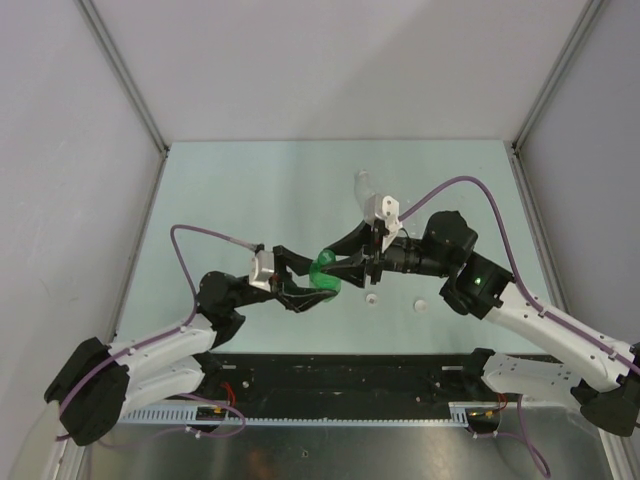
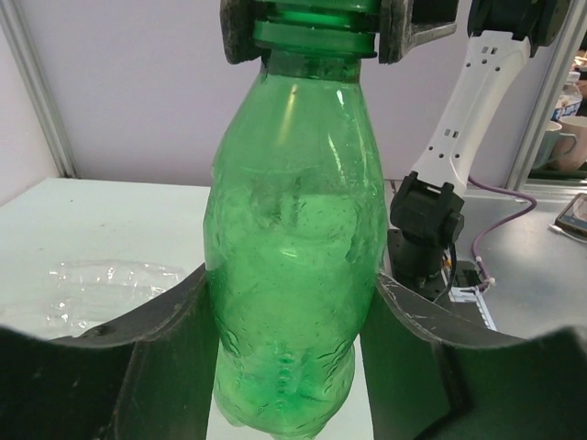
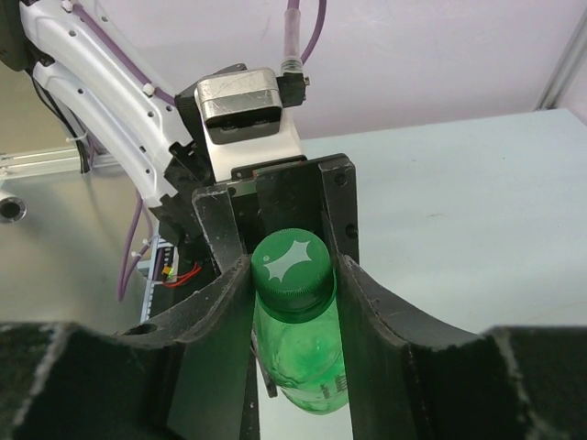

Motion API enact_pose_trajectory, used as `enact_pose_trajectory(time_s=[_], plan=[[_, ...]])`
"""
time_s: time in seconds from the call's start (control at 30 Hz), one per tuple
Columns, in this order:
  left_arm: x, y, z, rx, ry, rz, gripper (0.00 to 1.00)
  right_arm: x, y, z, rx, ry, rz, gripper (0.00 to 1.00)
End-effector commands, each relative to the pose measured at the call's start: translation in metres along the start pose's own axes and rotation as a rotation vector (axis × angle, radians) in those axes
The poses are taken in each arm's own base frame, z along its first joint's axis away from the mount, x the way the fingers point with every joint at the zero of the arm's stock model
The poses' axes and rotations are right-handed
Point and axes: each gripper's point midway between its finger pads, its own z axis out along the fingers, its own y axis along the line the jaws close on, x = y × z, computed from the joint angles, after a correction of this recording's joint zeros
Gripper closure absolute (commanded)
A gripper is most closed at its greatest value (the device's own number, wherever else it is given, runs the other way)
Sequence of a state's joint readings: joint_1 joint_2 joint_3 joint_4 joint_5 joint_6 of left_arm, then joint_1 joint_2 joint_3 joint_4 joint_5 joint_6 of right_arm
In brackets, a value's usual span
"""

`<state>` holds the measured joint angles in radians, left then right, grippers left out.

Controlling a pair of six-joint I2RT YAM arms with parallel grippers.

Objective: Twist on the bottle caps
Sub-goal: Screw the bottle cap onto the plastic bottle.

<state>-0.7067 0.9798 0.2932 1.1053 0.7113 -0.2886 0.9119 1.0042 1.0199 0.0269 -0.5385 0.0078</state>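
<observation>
The left jaws are clamped on the belly of the translucent green plastic bottle (image 2: 293, 275). The right jaws, facing them, are closed on the dark green round screw cap (image 3: 292, 261), which sits on the bottle's neck. Two small white round caps (image 1: 372, 298) (image 1: 422, 306) lie on the pale green desk (image 1: 250, 180), just to the near side of the right jaws.

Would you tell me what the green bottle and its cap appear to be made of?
Green bottle: probably plastic, glossy and translucent, since light shows through its walls. Green cap: seemingly denser plastic, opaque, with a smooth, shiny top.
</observation>
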Motion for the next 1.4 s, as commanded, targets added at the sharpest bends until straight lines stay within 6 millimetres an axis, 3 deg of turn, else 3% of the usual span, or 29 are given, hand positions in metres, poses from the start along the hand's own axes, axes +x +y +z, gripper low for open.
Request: enact_pose_trajectory(time_s=[0.0,0.3,0.6,0.9,1.17,1.37], plan=[[-0.021,0.019,0.003,-0.099,-0.078,0.044,1.00,-0.020,0.007,-0.004,-0.004,-0.033,-0.010,0.56],[-0.018,0.031,0.002,-0.162,-0.083,0.025,1.00,-0.012,0.015,-0.012,-0.003,0.009,-0.037,0.50],[-0.010,0.035,0.001,-0.176,-0.066,0.012,1.00,-0.006,0.045,-0.019,-0.088,0.041,-0.145,0.45],[-0.003,0.017,0.002,-0.064,-0.029,0.035,1.00,-0.007,0.026,-0.025,0.045,0.050,-0.159,0.30],[0.002,0.006,0.004,0.009,-0.002,0.045,1.00,-0.028,0.016,-0.018,0.100,-0.032,-0.173,0.17],[0.000,0.001,0.002,0.035,-0.004,0.064,1.00,-0.030,0.007,-0.019,0.143,-0.037,-0.156,0.10]])
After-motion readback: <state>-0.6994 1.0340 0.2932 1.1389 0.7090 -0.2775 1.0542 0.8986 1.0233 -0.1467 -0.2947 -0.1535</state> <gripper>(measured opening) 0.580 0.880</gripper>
